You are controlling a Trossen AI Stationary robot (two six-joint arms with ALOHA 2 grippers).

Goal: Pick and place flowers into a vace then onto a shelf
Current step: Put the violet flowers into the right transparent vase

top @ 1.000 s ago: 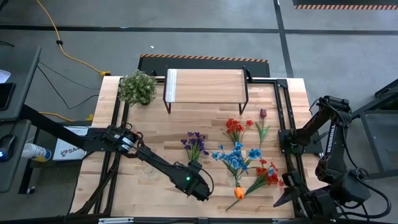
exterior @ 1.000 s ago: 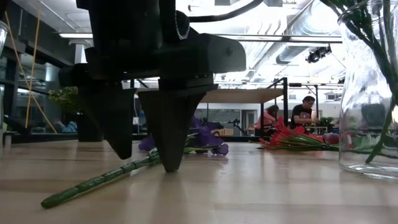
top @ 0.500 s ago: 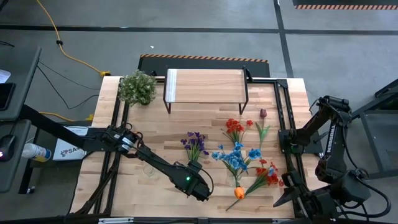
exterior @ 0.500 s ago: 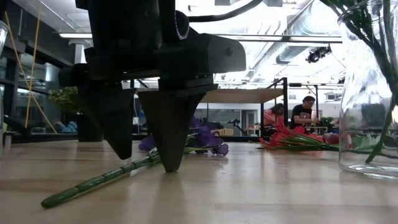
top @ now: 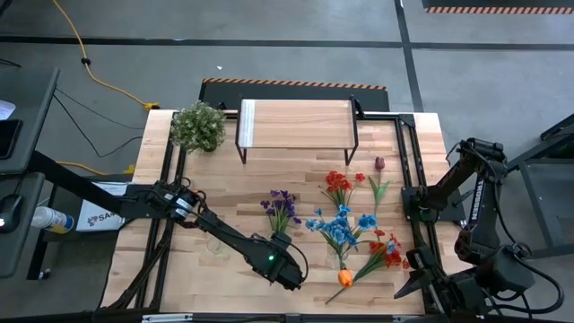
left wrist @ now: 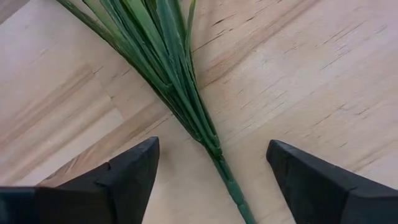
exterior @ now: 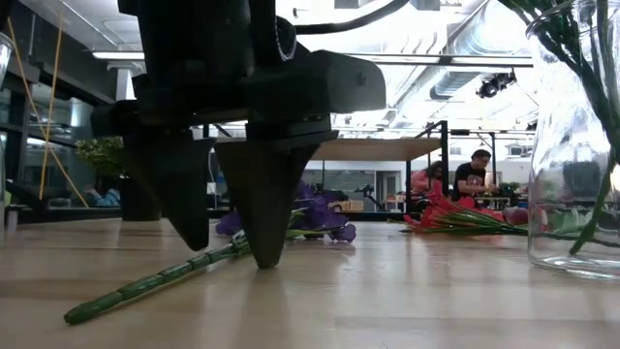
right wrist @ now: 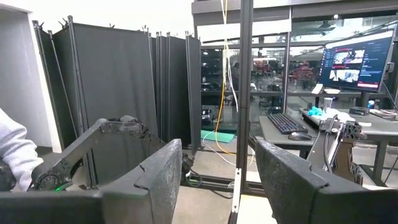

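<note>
Nothing shifted since earlier. Left gripper (left wrist: pixel 211 180) fingers wide, straddling purple flower (top: pixel 282 205) stem on table (top: pixel 233 193). Next: close, lift. Right gripper (right wrist: pixel 217 180) parked, fingers apart, empty.

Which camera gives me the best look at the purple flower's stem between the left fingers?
The left wrist view: the green stem lies on the table between the open fingers. The low view shows the stem beside the fingertips, partly hidden. The high view shows only the purple flower. The right wrist view shows none.
</note>
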